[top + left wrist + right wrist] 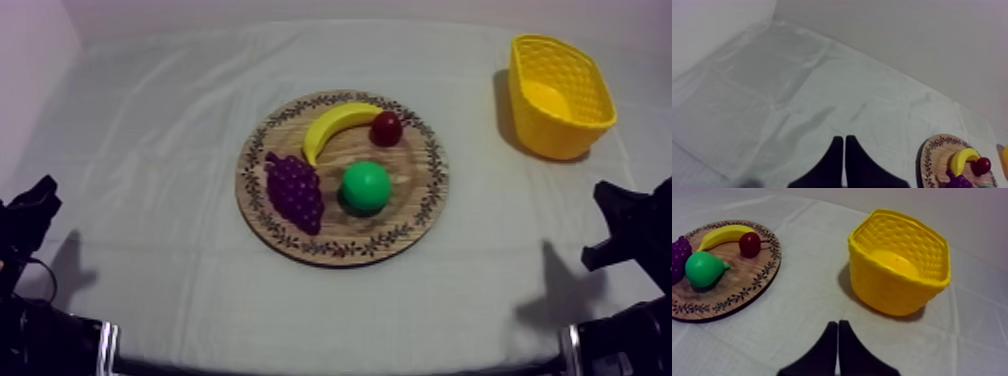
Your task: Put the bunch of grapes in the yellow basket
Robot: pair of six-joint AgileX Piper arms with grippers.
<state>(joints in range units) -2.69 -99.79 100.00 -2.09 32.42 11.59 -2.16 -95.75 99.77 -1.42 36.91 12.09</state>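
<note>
Grey-white cloth (150, 150) lay flat; grapes (294, 190) sat on the board (425, 215), at its left, basket (556, 138) at upper right; left claw (844, 139) and right claw (837, 323) were pinched narrow, empty; the reaching one likely needed opening wide first.

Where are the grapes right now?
In the top view the grapes lie on the left side of the board, beside the pear and near one end of the banana.

**Colours on our table**

We see a round brown wooden board (340, 249) with a dark leaf-and-vine pattern round its rim. The bunch of grapes (295, 192) is deep purple, the banana (335, 125) yellow, the pear (366, 186) bright green, the small red fruit (386, 128) dark red. Our yellow basket (548, 138) has woven lattice walls. The cloth (150, 150) is plain grey-white.
</note>
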